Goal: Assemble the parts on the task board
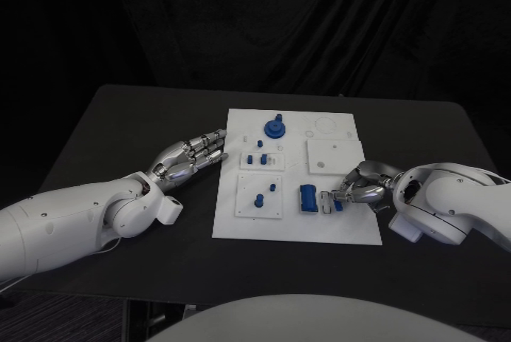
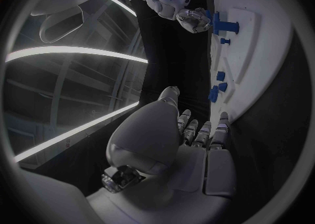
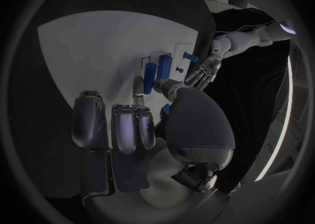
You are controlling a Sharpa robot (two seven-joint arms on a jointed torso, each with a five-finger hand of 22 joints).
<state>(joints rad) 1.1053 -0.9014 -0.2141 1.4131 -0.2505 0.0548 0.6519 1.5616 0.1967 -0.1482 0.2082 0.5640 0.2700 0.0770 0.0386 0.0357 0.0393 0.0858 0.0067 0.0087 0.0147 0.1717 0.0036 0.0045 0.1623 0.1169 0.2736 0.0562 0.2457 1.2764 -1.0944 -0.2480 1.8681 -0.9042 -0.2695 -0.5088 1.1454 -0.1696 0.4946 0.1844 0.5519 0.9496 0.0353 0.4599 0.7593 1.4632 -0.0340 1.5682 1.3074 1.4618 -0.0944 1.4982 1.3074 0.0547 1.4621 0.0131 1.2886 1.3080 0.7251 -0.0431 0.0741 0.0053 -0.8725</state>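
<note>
The white board [image 1: 296, 224] carries small blue pieces [image 1: 306, 198]; the right hand [image 1: 357, 188] pinches one, while the left hand [image 1: 192, 159] rests spread, holding nothing.

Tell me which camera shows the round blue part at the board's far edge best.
Head view: the round blue part sits unobstructed near the far edge of the task board, seen from above. The left wrist view catches several blue parts edge-on, but I can't tell which is this one. The right wrist view looks past the right hand at other blue pieces.

A black table [image 1: 128, 128] stands before a dark curtain [image 1: 266, 39] hanging behind it.
</note>
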